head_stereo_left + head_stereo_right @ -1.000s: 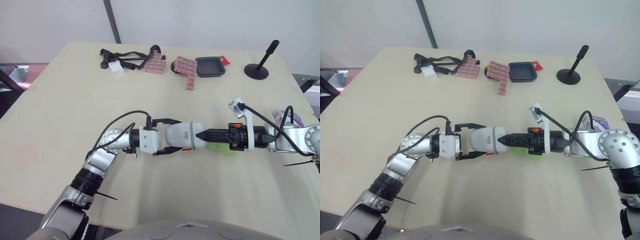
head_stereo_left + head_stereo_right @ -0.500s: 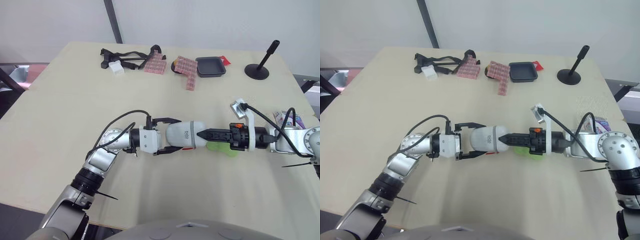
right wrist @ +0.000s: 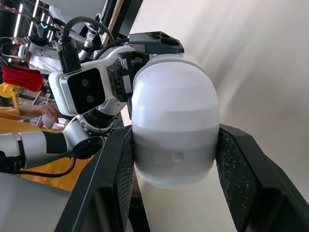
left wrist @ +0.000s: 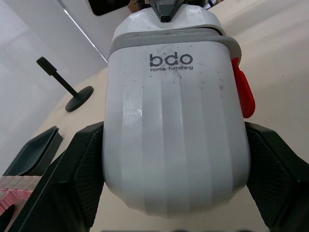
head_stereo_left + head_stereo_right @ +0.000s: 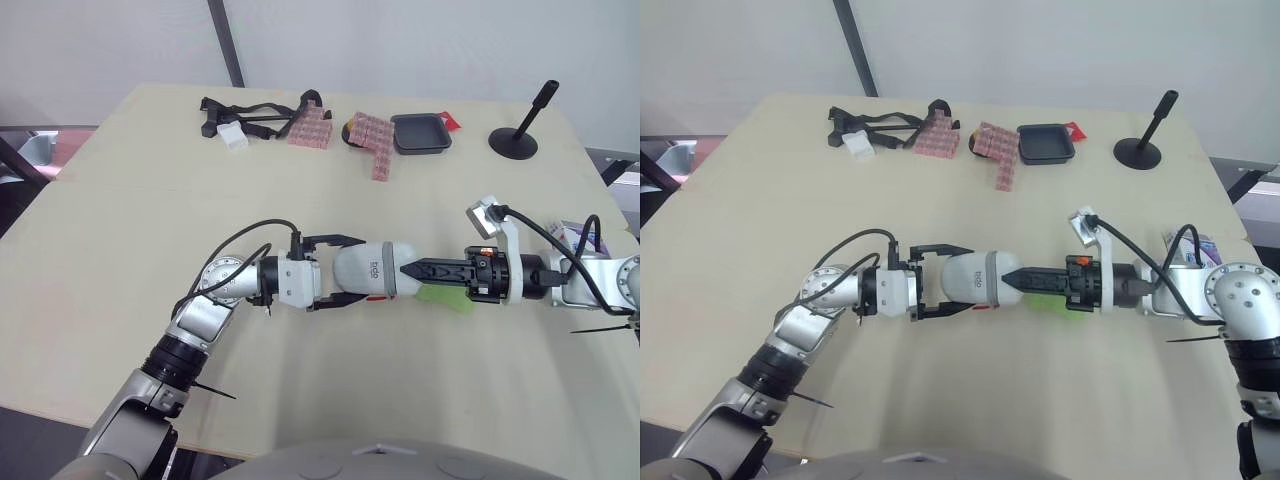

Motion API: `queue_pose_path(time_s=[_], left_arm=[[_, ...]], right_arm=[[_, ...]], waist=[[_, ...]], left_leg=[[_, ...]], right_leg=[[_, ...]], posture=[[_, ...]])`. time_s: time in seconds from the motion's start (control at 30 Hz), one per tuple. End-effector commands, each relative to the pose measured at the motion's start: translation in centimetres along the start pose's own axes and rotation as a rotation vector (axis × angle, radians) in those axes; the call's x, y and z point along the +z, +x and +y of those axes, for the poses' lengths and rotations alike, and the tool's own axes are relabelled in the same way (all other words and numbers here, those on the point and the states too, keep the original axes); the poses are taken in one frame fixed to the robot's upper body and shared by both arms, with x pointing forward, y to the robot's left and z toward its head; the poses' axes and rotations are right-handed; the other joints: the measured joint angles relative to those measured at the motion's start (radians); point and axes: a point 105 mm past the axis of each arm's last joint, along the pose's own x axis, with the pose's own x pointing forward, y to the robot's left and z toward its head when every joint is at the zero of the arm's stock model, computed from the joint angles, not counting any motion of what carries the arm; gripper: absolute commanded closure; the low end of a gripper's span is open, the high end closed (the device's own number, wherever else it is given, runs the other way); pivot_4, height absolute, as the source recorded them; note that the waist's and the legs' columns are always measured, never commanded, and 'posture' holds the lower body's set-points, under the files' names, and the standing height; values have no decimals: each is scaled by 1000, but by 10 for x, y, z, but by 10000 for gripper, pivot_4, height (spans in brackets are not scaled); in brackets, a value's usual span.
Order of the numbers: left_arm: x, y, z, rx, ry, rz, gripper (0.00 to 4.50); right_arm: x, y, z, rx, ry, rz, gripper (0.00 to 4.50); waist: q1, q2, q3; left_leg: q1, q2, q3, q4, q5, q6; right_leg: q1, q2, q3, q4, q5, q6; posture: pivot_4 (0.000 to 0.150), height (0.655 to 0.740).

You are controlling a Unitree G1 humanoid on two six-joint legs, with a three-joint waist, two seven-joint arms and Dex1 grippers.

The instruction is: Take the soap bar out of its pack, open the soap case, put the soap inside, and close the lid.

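A white soap case (image 5: 372, 272) marked "bdo" is held lying sideways just above the table's middle, with my left gripper (image 5: 350, 272) shut on its body. The left wrist view shows the case (image 4: 176, 111) between both black fingers (image 4: 82, 174), a red latch (image 4: 243, 89) on its side. My right gripper (image 5: 408, 270) comes in from the right and is shut on the case's rounded end (image 3: 174, 130), one finger (image 3: 246, 179) on each side. A green soap bar (image 5: 447, 299) lies on the table under the right gripper. The opened soap pack (image 5: 580, 232) sits beside the right forearm.
Along the table's far edge lie black straps (image 5: 245, 112), a small white block (image 5: 232, 137), pink block stacks (image 5: 310, 125), a black tray (image 5: 421, 132) and a black stand (image 5: 517, 135). The table's right edge runs close behind the right arm.
My right wrist has drawn back to the right. The case and my left gripper have stayed nearly in place. Both grips look unchanged.
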Motion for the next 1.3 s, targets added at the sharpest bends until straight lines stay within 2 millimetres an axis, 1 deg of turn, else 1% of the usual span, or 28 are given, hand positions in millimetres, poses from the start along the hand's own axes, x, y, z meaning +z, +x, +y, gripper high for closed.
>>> queue_pose_path(time_s=[0.03,0.17,0.23,0.37,0.47,0.57,0.63,0.73,0.93,1.07,1.23,1.27,1.3], left_arm=[[0,-1,3,7,4,9,10333],[-1,-3,1,1,4,18,10333],[-2,-2,3,5,2,20,10333],[-2,-1,3,5,-1,18,10333],[-1,-1,2,4,-4,16,10333],[-1,-1,2,3,-5,16,10333],[-2,-2,1,4,-7,17,10333],[-2,-2,1,5,-11,20,10333],[-2,-1,-1,6,-17,18,10333],[-2,0,-2,11,-20,16,10333],[-3,0,-3,17,-26,17,10333],[-3,1,-3,19,-26,17,10333],[-3,1,-3,20,-26,17,10333]], right_arm=[[5,-7,16,70,-23,-13,25168],[3,-18,17,54,-12,-3,25168],[4,-27,14,25,-5,-7,25168],[3,-36,15,11,7,-5,25168],[3,-43,10,-43,9,-3,25168],[5,-56,-3,-165,6,5,25168],[11,-69,-15,-296,-7,8,25168],[16,-87,-28,-475,-31,44,25168],[14,-114,-48,-743,-73,119,25168],[11,-130,-62,-866,-69,127,25168],[11,-138,-77,-975,-71,110,25168],[9,-141,-81,-1000,-52,108,25168],[4,-145,-85,-1048,-35,144,25168]], waist=[[0,0,0],[3,0,0],[4,0,0],[7,0,0],[7,0,0],[11,0,0],[12,0,0],[12,0,0],[12,0,0],[15,0,0],[13,0,0],[13,0,0],[13,0,0]], left_leg=[[0,0,0,0,0,0],[0,0,0,0,0,0],[0,0,0,0,0,0],[0,0,0,0,0,0],[0,0,0,0,0,0],[0,0,0,0,0,0],[0,0,0,0,0,0],[0,-1,0,1,0,0],[0,-1,0,1,0,0],[-1,-1,0,1,0,0],[0,0,0,1,0,-1],[0,0,0,1,0,-1],[0,0,0,1,0,-1]], right_leg=[[0,0,0,0,0,0],[0,0,0,0,0,0],[0,0,0,0,0,0],[0,0,0,0,0,0],[0,0,0,0,0,0],[0,0,0,0,0,0],[0,0,0,0,0,0],[0,0,0,0,0,0],[0,2,0,-1,0,0],[0,2,0,-1,0,0],[0,2,1,-1,0,0],[0,2,1,0,0,0],[0,2,1,0,0,0]], posture=[[1500,7400],[1500,7400],[1500,7400],[1500,7400],[1500,7400],[1500,7400],[1500,7400],[1500,7400],[1500,7400],[1500,7400],[1500,7400],[1500,7400],[1500,7400]])
